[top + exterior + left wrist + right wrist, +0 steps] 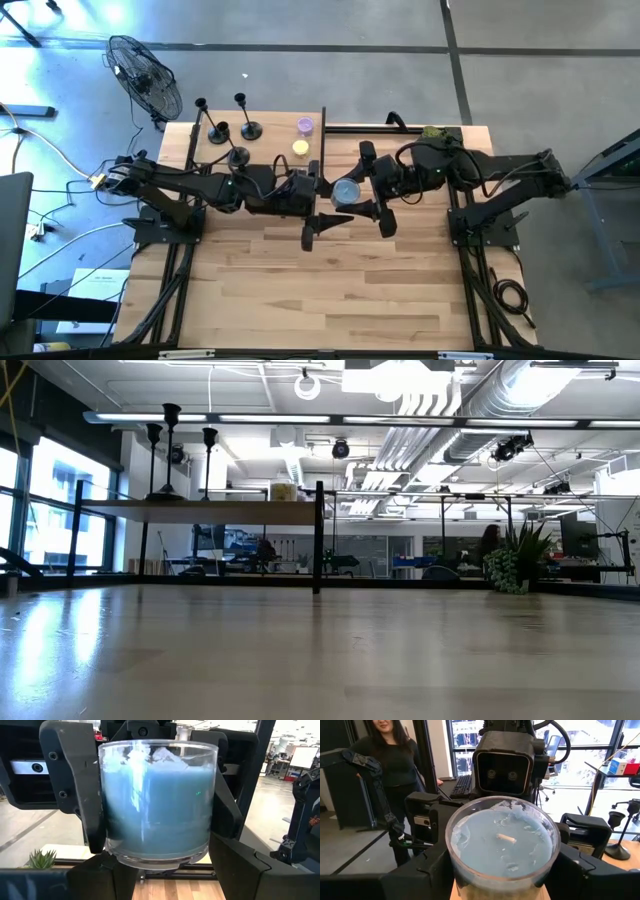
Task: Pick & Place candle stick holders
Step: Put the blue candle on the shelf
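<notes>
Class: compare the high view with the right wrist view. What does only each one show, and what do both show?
Only the high view shows the fan, the purple and yellow candles and both whole arms. Only the right wrist view shows a person standing behind and the blue candle's wick. Both show the blue glass candle between the left gripper and right gripper, plus a candle stick holder.

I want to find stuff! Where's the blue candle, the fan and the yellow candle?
blue candle (pixel 157 805): left wrist view, on the glass side.
fan (pixel 143 72): high view, on its round cage.
yellow candle (pixel 300 148): high view, on its top.
</notes>
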Motion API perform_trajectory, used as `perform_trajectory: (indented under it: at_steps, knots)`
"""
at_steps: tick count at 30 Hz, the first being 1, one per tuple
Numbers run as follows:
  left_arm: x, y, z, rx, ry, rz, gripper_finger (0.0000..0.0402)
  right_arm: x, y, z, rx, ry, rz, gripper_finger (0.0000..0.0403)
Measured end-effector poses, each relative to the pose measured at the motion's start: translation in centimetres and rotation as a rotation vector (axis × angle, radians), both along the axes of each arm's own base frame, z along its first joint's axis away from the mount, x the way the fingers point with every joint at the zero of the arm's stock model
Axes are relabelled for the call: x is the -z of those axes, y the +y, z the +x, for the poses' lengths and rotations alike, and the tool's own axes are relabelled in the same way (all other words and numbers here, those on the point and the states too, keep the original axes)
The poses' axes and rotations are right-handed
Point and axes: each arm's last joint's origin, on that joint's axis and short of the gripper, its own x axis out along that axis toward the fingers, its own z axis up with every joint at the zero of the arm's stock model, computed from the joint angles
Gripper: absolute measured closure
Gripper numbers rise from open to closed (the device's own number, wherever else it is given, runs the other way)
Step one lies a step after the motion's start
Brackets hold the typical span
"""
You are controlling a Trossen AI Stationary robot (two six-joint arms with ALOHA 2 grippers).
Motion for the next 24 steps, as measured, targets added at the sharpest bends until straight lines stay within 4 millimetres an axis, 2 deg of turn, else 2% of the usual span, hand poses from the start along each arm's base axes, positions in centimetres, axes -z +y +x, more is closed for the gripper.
perform_trajectory:
  at_steps: [24]
  knots:
    - [0.01,0.10,0.00,-0.032,0.000,-0.011,0.0181,0.04,-0.03,0.00,0.019,0.000,-0.025,0.0167]
